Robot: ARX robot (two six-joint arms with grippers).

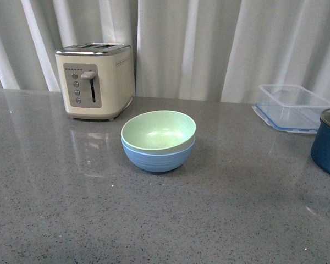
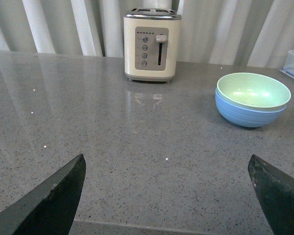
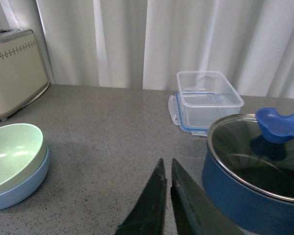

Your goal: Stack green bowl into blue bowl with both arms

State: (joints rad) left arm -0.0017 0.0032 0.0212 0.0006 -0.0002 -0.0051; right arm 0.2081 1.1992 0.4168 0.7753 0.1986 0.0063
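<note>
The pale green bowl [image 1: 158, 130] sits nested inside the light blue bowl [image 1: 158, 157] in the middle of the grey counter. The pair also shows in the left wrist view, green bowl [image 2: 253, 90] in blue bowl [image 2: 249, 113], and in the right wrist view, green bowl [image 3: 13, 154] in blue bowl [image 3: 20, 191]. My left gripper [image 2: 166, 164] is open and empty, well back from the bowls. My right gripper [image 3: 166, 164] is shut and empty, between the bowls and the dark blue pot. Neither arm shows in the front view.
A cream toaster [image 1: 96, 80] stands at the back left. A clear blue-rimmed container [image 1: 292, 106] sits at the back right. A dark blue pot [image 3: 255, 176] with a glass lid stands close beside my right gripper. White curtains hang behind the counter.
</note>
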